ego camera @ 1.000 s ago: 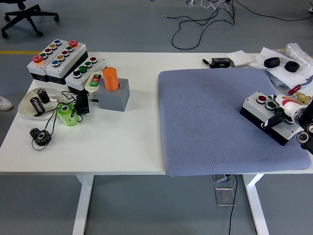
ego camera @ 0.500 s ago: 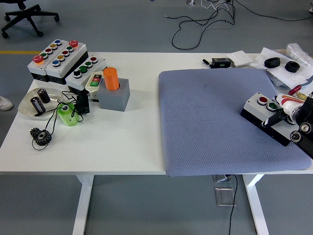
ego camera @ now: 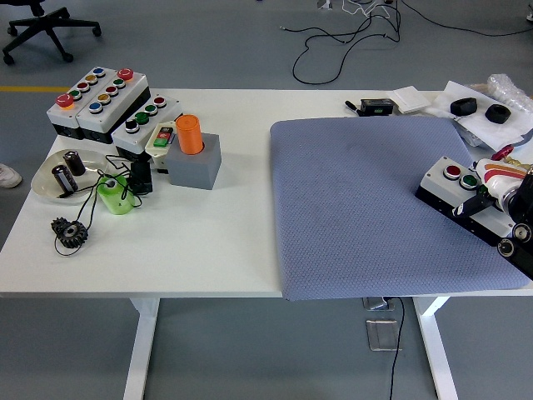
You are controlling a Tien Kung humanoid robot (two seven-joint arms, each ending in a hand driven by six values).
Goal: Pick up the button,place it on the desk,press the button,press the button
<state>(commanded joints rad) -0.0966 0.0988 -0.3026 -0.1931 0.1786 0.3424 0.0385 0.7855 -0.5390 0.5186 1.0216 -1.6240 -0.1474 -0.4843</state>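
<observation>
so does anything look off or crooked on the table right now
The button box on the blue mat sits askew, turned diagonal to the mat's edges, with the right hand on its right end. Nothing looks spilled or damaged.

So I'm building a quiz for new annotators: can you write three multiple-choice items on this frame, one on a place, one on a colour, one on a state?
1. Where does the button box held by the right hand lie?
A. on the grey mat
B. on bare white table
C. on the floor

2. What colour is the cylinder on the grey block?
A. blue
B. orange
C. yellow

3. How does the held button box sit?
A. flipped upside down
B. buttons facing up
C. stacked on another box

Answers:
1 A, it sits on the right part of the grey mat.
2 B, it is clearly orange.
3 B, its red and green buttons show on top.
</observation>
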